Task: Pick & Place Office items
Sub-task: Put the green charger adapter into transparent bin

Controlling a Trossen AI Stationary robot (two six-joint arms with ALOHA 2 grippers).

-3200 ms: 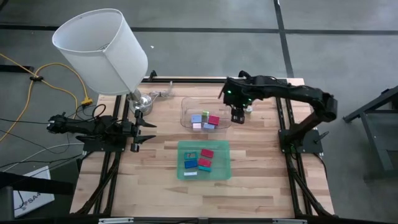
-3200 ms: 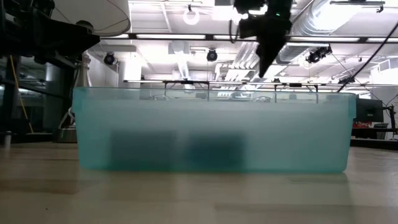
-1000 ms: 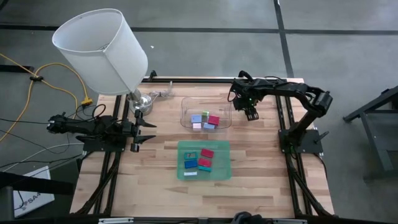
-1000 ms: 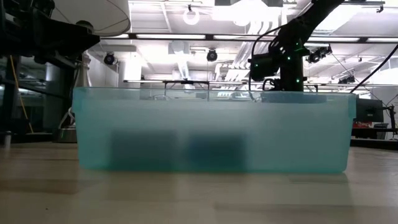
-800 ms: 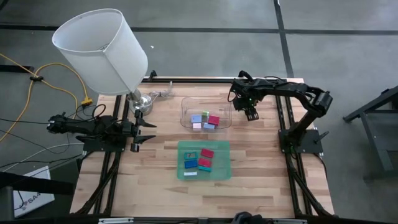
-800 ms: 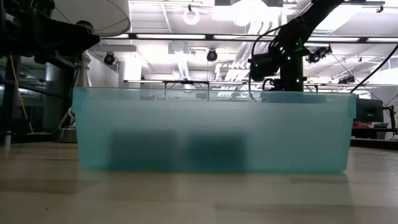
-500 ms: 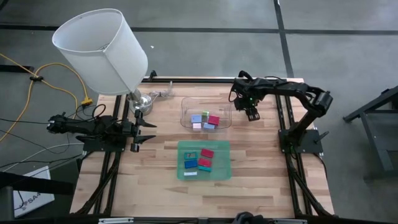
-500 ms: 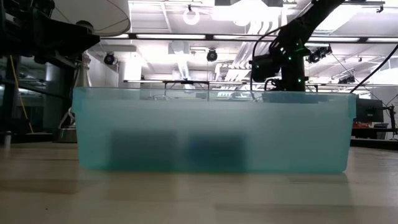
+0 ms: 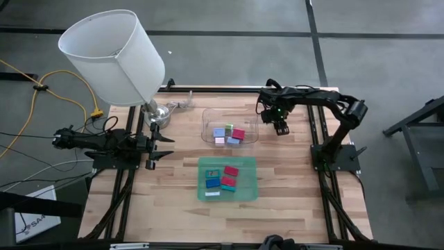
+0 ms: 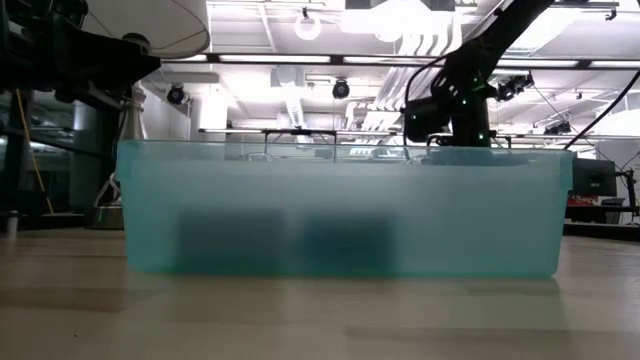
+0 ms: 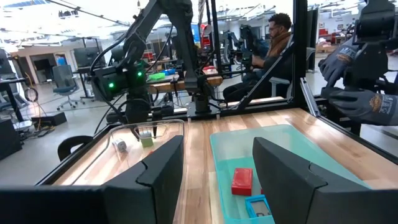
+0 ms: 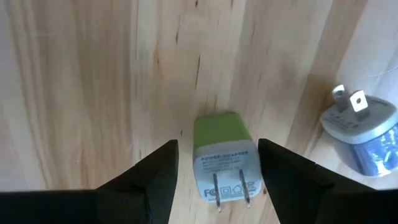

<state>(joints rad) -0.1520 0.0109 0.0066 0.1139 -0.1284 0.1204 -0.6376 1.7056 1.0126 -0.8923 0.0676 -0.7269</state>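
Fingers spread over a green plug

Fingers of the right gripper [image 12: 214,171] stand apart on either side of a small green plug adapter [image 12: 222,155] lying on the wooden worktop [image 9: 180,180], its two prongs facing the wrist camera; whether the fingers touch it I cannot tell. A grey-blue plug adapter [image 12: 360,130] lies just beside the green one. In the high view the right gripper [image 9: 279,127] hangs just beside the clear plastic tray [image 9: 208,114], on the side nearest the right arm's base.

Taking the clear plastic tray as landmark: inside it lie several office items, among them a red block [image 9: 238,133], a pale blue block [image 9: 219,132] and a white one [image 9: 220,140]. Toward the front edge of the worktop, near the clear tray, sits the green translucent tray [image 9: 205,191], holding more blocks, red [image 9: 231,170], blue [image 9: 212,183] and teal [image 9: 227,187]. Well apart, toward the left edge, the left gripper [image 9: 163,146] waits with its fingers [image 11: 158,171] released and nothing between them, beneath a white lamp shade [image 9: 111,55].

A person [image 11: 273,37] sits beyond the worktop.
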